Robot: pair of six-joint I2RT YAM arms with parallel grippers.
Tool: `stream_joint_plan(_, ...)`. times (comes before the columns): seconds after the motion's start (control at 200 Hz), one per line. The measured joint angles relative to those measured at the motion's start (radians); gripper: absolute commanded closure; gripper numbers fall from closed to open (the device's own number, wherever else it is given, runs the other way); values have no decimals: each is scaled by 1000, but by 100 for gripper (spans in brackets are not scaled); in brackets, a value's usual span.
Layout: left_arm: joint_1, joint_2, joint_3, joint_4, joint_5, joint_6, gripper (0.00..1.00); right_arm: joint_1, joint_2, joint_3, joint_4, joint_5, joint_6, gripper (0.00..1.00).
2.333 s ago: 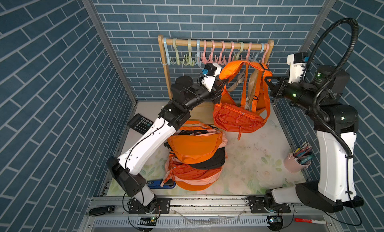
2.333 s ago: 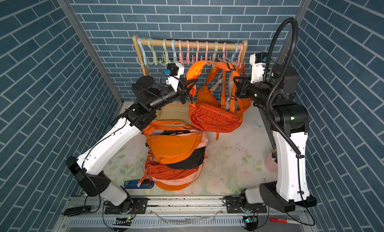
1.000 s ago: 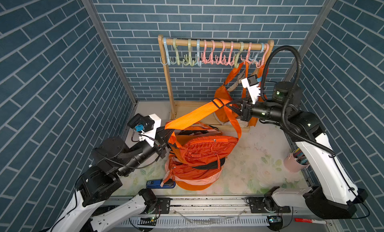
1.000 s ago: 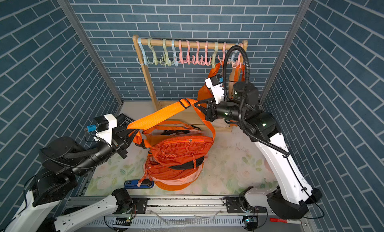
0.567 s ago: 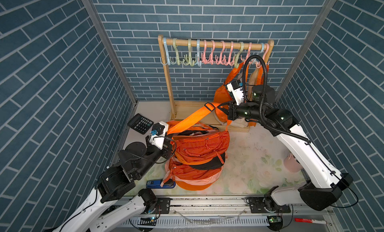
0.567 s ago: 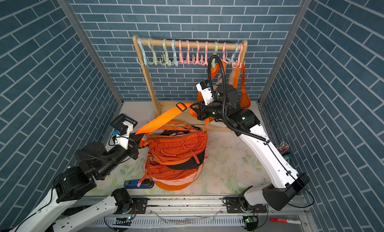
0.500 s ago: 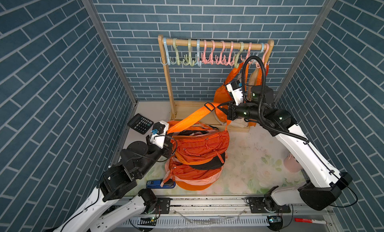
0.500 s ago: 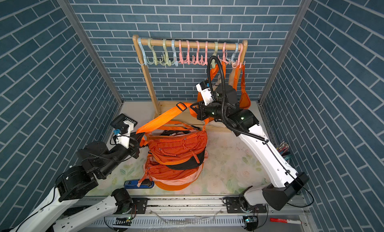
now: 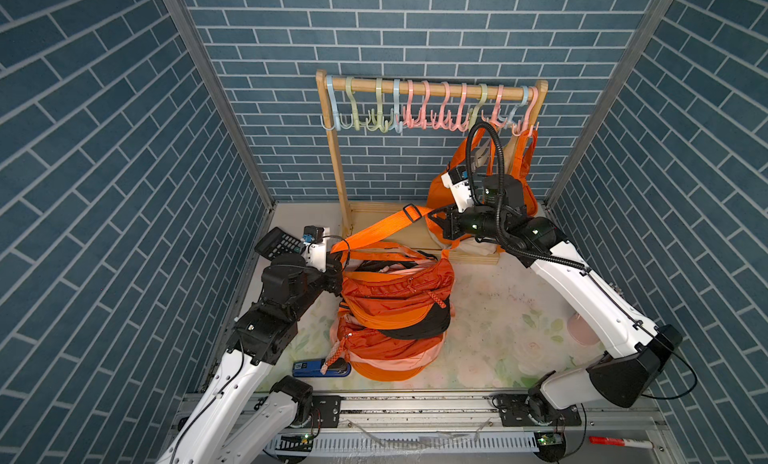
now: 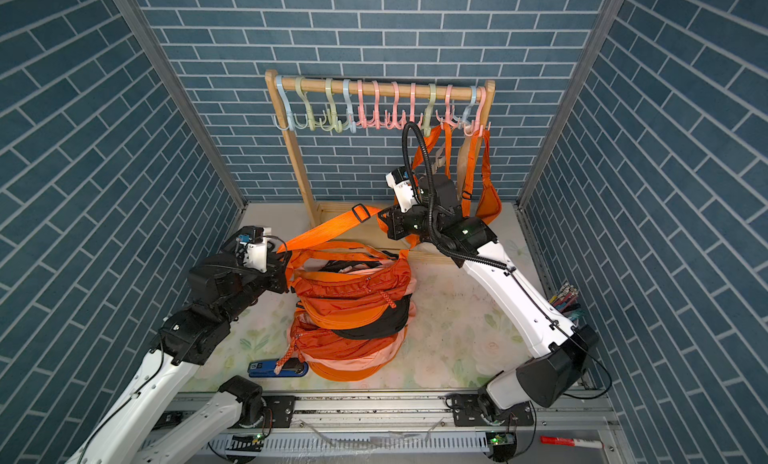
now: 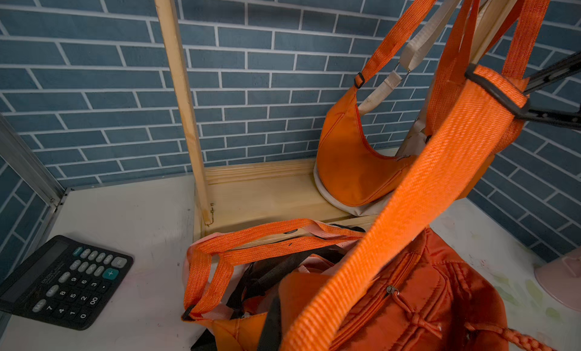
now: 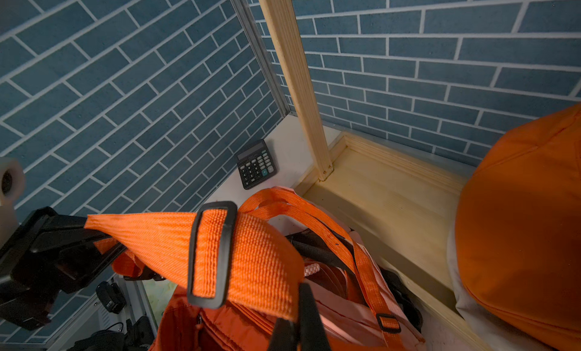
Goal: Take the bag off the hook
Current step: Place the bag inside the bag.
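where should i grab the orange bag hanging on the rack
Probably its orange strap just above the body of the hanging bag, where it runs flat and taut toward the hooks. Come from the front, the open side of the rack, jaws across the strap's width; the rounded body gives no edge to pinch.

even, bright overhead light in both top views; wrist views dimmer, edges bowed, near woven orange strap (image 12: 163, 236) blurred.

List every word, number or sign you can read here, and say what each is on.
"7 4 1 0", "8 5 2 00", "9 6 3", "+": keys of the calculator.
Print line between its display and keys: too blurred to read.
White label on the blue stapler: too small to read.
Nothing else legible.
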Motion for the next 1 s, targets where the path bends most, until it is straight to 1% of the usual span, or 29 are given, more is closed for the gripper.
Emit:
stream_joint_plan(0.19,24,43,0,14,13,-1,100,-14,50,-1,42,1,0,100)
stream_joint_plan(0.49,89,141,0,33,69,-6,100,-42,143,0,90,-23,1,100)
stream_joint_plan(0.785,147,246,8,63,131,-15,100,-75,216,-3,162,-80,5,100)
stream_joint_plan(1.0,174,317,6,99,157,-22,100,-95,268,-54,238,-113,25,100)
